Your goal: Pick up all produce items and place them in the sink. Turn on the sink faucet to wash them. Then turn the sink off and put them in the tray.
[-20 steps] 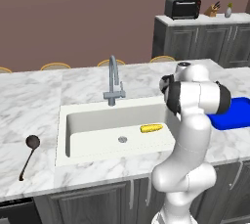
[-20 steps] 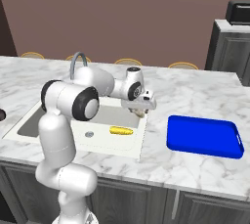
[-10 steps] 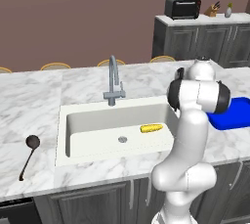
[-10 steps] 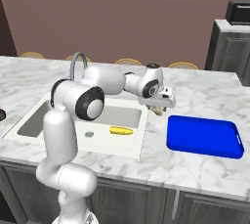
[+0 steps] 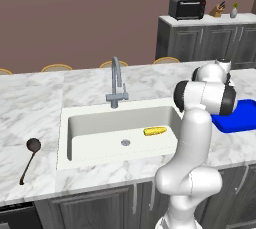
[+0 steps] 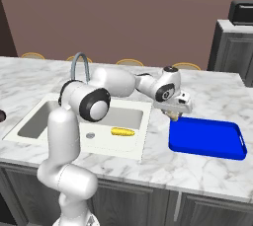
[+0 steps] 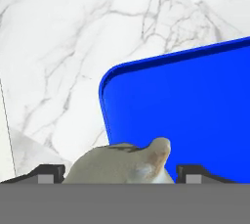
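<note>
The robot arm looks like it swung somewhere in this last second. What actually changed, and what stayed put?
The gripper, shut on the beige item, swung from over the sink's right end toward the blue tray and now hangs at its far-left corner. The corn cob stayed in the basin; the faucet and ladle did not move.

Bright blue tray (image 6: 207,139) on a white, grey-veined marble counter (image 6: 207,96); yellow corn cob (image 6: 122,131) in an off-white sink (image 5: 100,128); beige roundish item (image 7: 122,165); grey faucet (image 5: 116,84).
</note>
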